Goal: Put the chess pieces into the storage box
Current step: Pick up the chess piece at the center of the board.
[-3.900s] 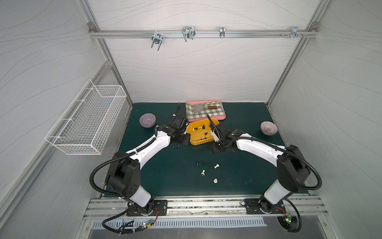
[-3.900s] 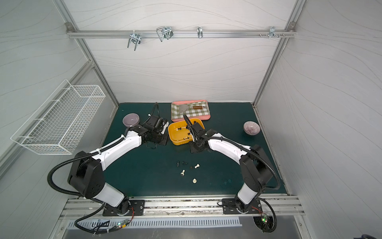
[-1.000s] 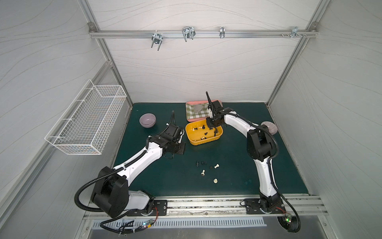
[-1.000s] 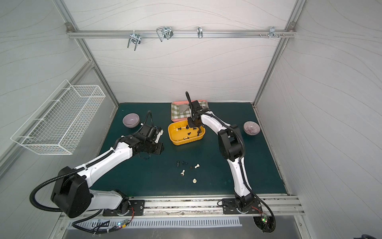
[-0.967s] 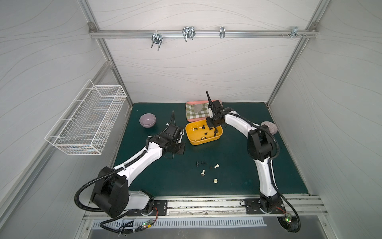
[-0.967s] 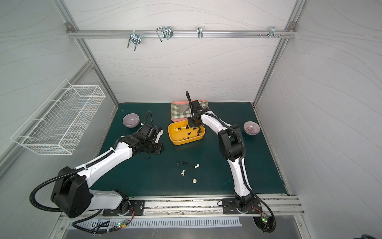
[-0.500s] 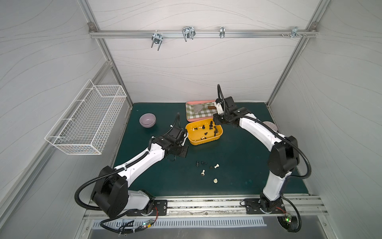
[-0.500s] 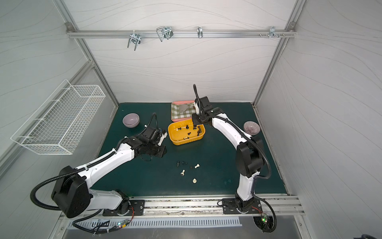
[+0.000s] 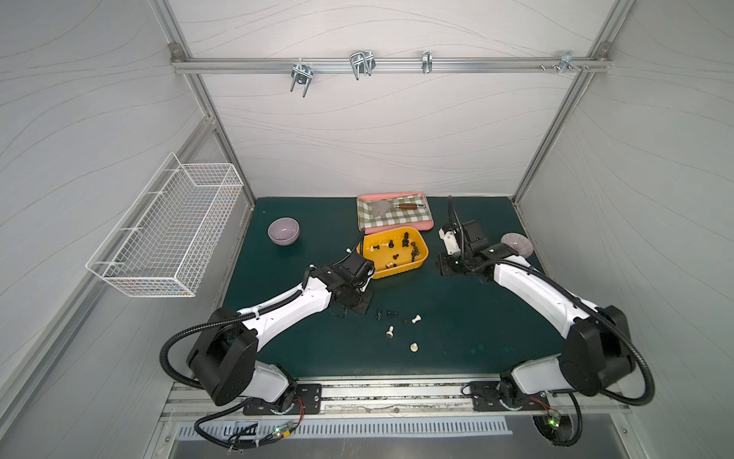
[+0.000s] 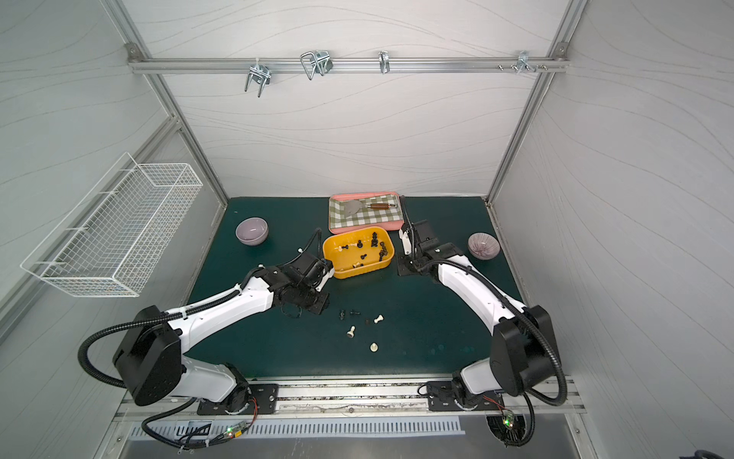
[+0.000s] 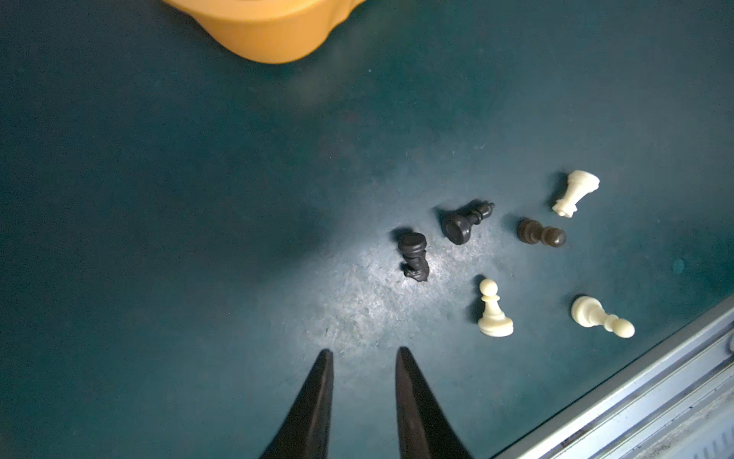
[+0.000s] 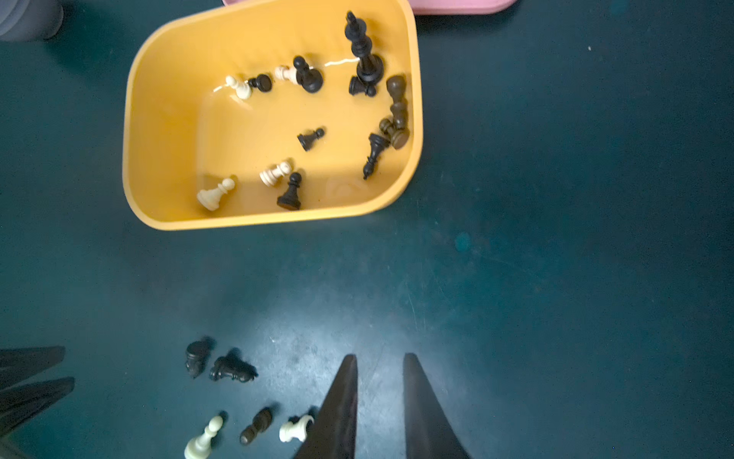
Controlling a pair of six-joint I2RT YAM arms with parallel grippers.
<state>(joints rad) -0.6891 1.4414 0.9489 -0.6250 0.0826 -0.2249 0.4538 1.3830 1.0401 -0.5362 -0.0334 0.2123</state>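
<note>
The yellow-orange storage box [image 9: 422, 258] [image 12: 131, 119] holds several black and cream chess pieces [image 12: 310, 139]. Several more chess pieces lie loose on the green mat in front of it [image 9: 397, 326] [image 10: 359, 322]: a black knight [image 11: 414, 256], a black bishop [image 11: 464, 222], a brown pawn [image 11: 540, 234], a cream rook [image 11: 576, 192] and two cream pawns [image 11: 493, 310]. My left gripper [image 9: 351, 310] [image 11: 362, 351] hovers just left of them, open and empty. My right gripper [image 9: 445, 270] [image 12: 379, 355] hangs right of the box, narrowly open, nothing between its fingers.
A pink tray with a green checked cloth and a spatula [image 9: 391, 212] sits behind the box. A purple bowl [image 9: 282, 231] stands back left. A striped bowl [image 9: 516, 242] sits behind my right arm. A white wire basket [image 9: 170, 226] hangs on the left wall. A metal rail [image 11: 635, 397] edges the mat.
My right arm has drawn back from over the box's far side to the mat right of it. My left gripper has moved right and nearer, toward the loose pieces. Both jaws have widened slightly.
</note>
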